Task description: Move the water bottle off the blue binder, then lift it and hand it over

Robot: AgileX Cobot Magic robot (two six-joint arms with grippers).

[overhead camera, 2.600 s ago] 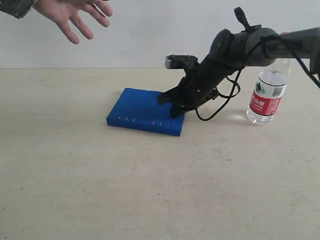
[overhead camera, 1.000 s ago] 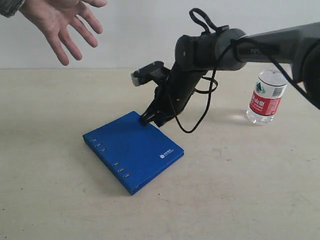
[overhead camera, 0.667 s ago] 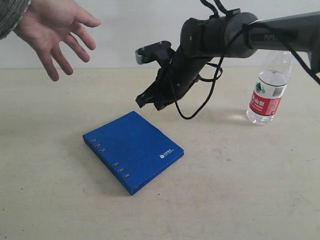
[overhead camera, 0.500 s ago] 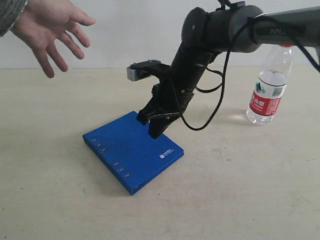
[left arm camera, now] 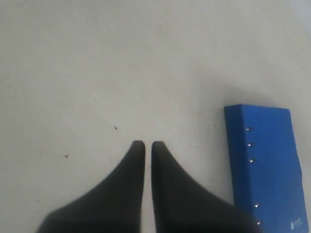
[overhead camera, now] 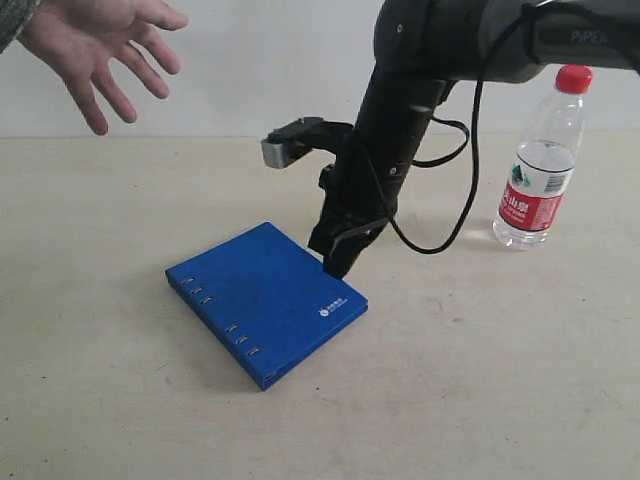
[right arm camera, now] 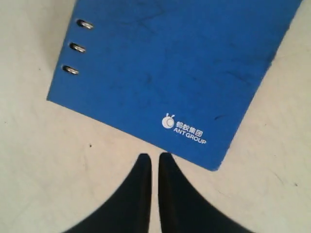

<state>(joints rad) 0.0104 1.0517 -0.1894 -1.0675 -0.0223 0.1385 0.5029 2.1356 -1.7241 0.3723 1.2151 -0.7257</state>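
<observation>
The right gripper [overhead camera: 338, 262], jaws nearly touching and empty, is descending again toward the flat bright blue ring binder [overhead camera: 262, 300], likely regrasping

My right arm [overhead camera: 430, 60] stretches in from the far right, elbow high, forearm dropping steeply so that my right gripper [overhead camera: 340, 262] points straight down, jaws pressed almost together with nothing between them. My left gripper [left arm camera: 145, 144] shows only in its wrist view, jaws likewise closed to a thin slit.
</observation>
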